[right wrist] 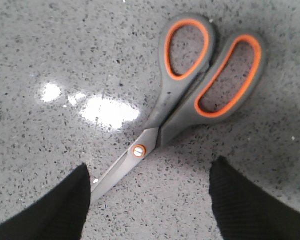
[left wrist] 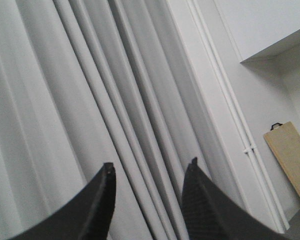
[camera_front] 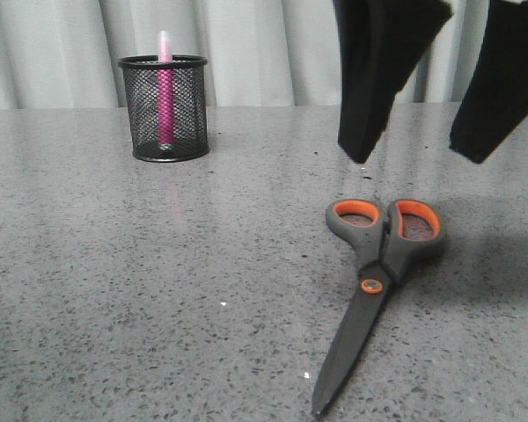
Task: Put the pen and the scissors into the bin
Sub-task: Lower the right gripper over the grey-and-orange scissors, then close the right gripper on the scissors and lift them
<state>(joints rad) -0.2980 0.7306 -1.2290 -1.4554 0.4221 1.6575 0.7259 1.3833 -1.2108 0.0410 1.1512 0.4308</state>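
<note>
Nearest of all lie the scissors (camera_front: 374, 281), flat on the speckled grey surface (camera_front: 158, 290) with the blades closed to one dark point and the two orange-lined loops turned away toward the curtain (camera_front: 70, 53). They are a heavy-looking pair: smooth grey plastic handles, dull metal blades, a small orange ring at the pivot. Directly above the loops hang the right fingers (camera_front: 418, 154), two broad black wedges spread wide with nothing between them. From the right wrist, the pivot and the near part of the blades sit between the fingertips (right wrist: 60, 210), while the loops lie beyond them. That placing suggests a grasp is being lined up across the narrow waist, where the tool is slimmest and least likely to twist. Beyond the fingers and off to their left stands the bin (camera_front: 165, 107), a small black wire-mesh cup with a solid rim. The pen (camera_front: 165, 92) is already upright inside, its magenta body showing through the mesh and its pale cap poking above the rim. The left fingers (left wrist: 147, 172) point at the pleated curtain, parted and empty, well away from the work as far as I can tell.
</note>
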